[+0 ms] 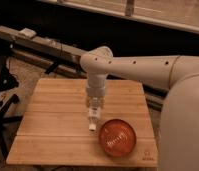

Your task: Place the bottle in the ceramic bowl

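Note:
The orange-red ceramic bowl (117, 137) sits on the wooden table (53, 130) near its front right corner. My gripper (93, 113) hangs from the white arm over the middle of the table, just left of the bowl. It is shut on the small pale bottle (92, 121), which hangs upright below the gripper with its white end down, well above the table top. The bottle is left of the bowl's rim, not over it.
The big white arm (158, 70) crosses from the right and covers the table's right edge. A dark rail with a small white object (28, 33) runs behind the table. Black stand legs (3, 100) are at the left.

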Available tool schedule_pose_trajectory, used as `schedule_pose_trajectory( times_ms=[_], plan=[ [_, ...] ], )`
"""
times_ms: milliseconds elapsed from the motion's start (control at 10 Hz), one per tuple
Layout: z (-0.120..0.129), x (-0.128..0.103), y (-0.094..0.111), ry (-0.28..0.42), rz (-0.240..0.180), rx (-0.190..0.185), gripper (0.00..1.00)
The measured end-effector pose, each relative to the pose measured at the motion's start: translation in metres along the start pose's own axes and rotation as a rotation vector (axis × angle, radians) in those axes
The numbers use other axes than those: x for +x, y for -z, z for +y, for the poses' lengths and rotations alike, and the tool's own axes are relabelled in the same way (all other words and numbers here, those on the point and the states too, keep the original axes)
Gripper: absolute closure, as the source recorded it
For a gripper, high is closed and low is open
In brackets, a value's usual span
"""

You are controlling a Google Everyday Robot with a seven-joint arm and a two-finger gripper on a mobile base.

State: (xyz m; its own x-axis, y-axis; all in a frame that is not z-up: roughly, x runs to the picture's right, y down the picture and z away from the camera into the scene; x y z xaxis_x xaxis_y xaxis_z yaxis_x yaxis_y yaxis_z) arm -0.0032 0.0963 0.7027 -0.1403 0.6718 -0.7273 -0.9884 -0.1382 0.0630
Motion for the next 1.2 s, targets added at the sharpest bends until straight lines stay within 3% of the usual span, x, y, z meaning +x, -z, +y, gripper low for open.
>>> schedule_pose_trajectory(
  times_ms=[200,400,500,700,1000,1200],
  plan=[
    [-0.026,0.022,-0.01,-0.122,0.074,0.006,1.0],
    [-0.054,0.033,-0.031,-0.268,0.179,0.02,1.0],
    [-0.057,0.035,-0.039,-0.297,0.212,0.03,1.0],
    [-0.063,0.039,-0.056,-0.353,0.277,0.092,1.0],
    [-0.069,0.048,-0.069,-0.414,0.339,0.178,0.98],
    [-0.074,0.056,-0.069,-0.464,0.371,0.234,0.81]
  ],
)
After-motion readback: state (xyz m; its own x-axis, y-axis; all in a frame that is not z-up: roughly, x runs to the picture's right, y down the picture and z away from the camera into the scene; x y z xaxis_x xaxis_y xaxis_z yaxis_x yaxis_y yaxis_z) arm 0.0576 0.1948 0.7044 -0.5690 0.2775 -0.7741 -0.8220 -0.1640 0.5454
